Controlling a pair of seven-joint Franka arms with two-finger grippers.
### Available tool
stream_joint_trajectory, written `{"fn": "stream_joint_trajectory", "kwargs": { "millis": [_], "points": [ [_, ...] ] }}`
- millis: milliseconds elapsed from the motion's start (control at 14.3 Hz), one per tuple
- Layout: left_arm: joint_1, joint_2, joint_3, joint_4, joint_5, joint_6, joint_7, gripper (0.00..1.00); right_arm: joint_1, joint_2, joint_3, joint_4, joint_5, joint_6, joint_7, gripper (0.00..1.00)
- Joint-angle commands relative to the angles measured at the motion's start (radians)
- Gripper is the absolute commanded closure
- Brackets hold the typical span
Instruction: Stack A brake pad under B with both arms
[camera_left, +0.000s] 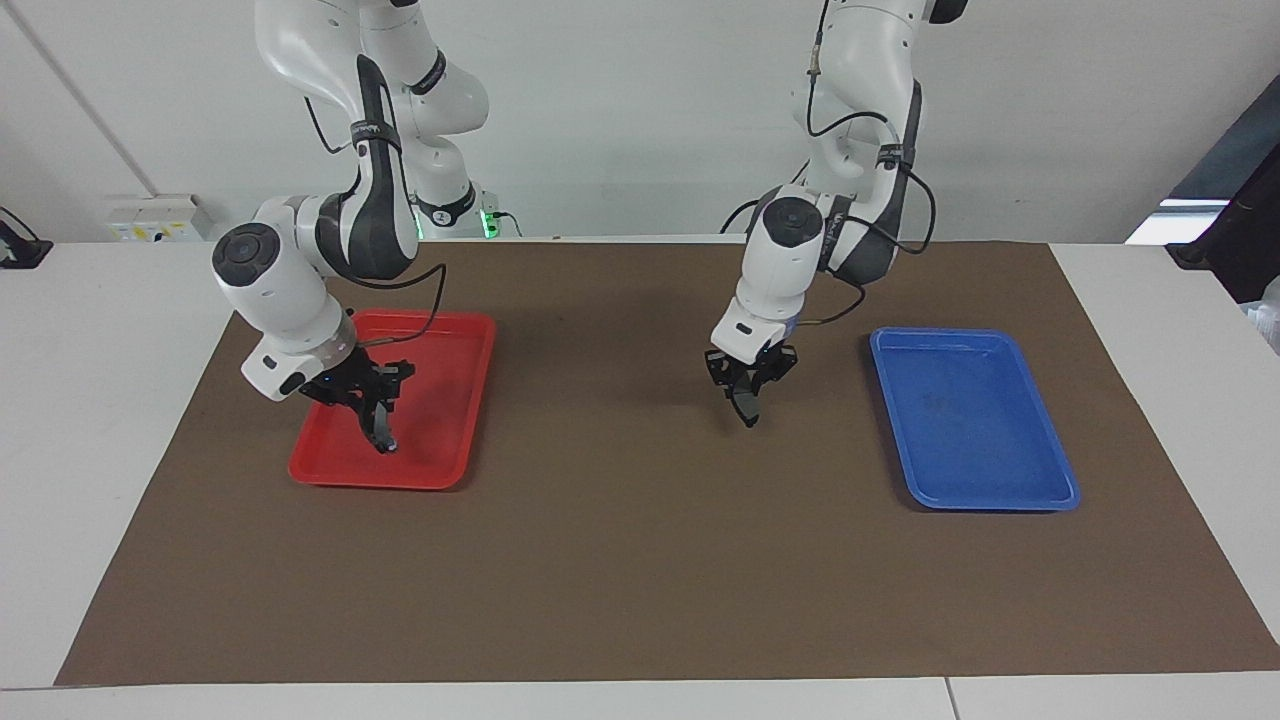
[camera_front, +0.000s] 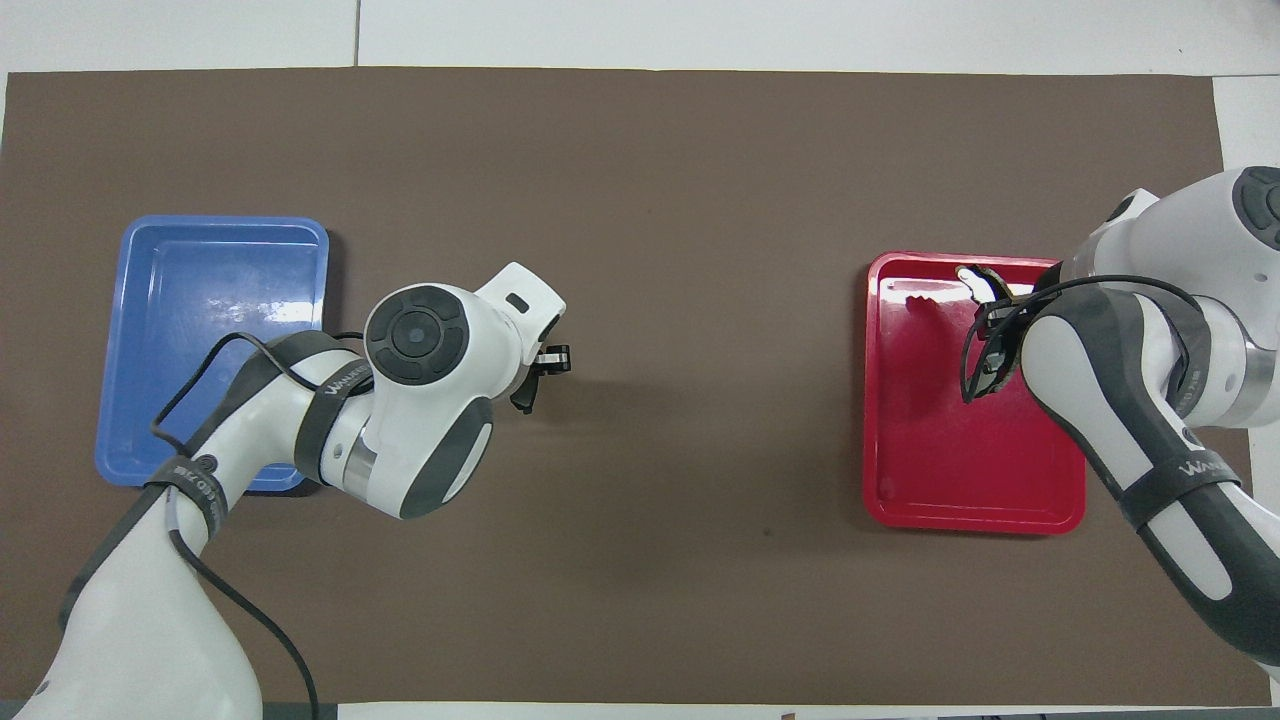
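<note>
My left gripper (camera_left: 748, 392) hangs a little above the brown mat (camera_left: 620, 560) between the two trays. It is shut on the A brake pad (camera_left: 746, 408), a small dark piece pointing down from the fingers. It also shows in the overhead view (camera_front: 522, 400) under the left gripper (camera_front: 532, 380). My right gripper (camera_left: 376, 415) is over the red tray (camera_left: 440, 478), low above its floor. It is shut on B (camera_left: 384, 438), the curved black piece with a light grey strip, which also shows in the overhead view (camera_front: 978, 280).
A blue tray (camera_left: 975, 420) lies toward the left arm's end of the table, with nothing in it. The red tray (camera_front: 900, 480) lies toward the right arm's end. The brown mat (camera_front: 680, 560) covers most of the white table.
</note>
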Motion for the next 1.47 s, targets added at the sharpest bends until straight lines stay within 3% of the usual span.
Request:
{"fn": "stream_joint_trajectory", "kwargs": {
  "millis": [0,140,210,280,420,559,769,909,1119,1399],
  "points": [
    [-0.052,0.065,0.018,0.014,0.013,0.074,-0.026,0.99,-0.012,0.007,0.003,0.018,0.005,-0.006,-0.028,1.0],
    [-0.057,0.07,0.017,0.006,0.013,0.069,-0.029,0.97,-0.013,0.007,0.003,0.016,0.005,-0.005,-0.028,1.0],
    [-0.063,0.07,0.017,0.006,0.013,0.066,-0.028,0.89,-0.013,0.007,0.003,0.016,0.005,-0.005,-0.028,1.0],
    [-0.065,0.07,0.017,0.007,0.013,0.063,-0.029,0.75,-0.013,0.007,0.003,0.016,0.005,-0.005,-0.026,1.0],
    [-0.065,0.068,0.018,0.011,0.014,0.061,-0.02,0.04,-0.013,0.005,0.002,0.014,0.005,-0.005,-0.026,1.0],
    [-0.051,0.026,0.02,0.012,0.014,0.04,-0.01,0.0,-0.013,0.007,0.002,0.016,0.005,-0.005,-0.026,1.0],
    [0.015,-0.065,0.026,0.012,0.014,-0.098,0.062,0.0,-0.006,0.005,0.005,0.037,0.009,-0.034,-0.021,1.0],
    [0.091,-0.129,0.026,0.012,0.014,-0.181,0.147,0.0,0.034,0.01,0.006,0.109,0.023,-0.115,0.0,1.0],
    [0.229,-0.215,0.026,0.015,0.014,-0.263,0.315,0.0,0.181,0.06,0.008,0.263,0.025,-0.201,0.141,1.0],
    [0.398,-0.309,0.03,0.084,0.013,-0.415,0.513,0.0,0.409,0.158,0.008,0.391,0.086,-0.183,0.467,1.0]
  ]
}}
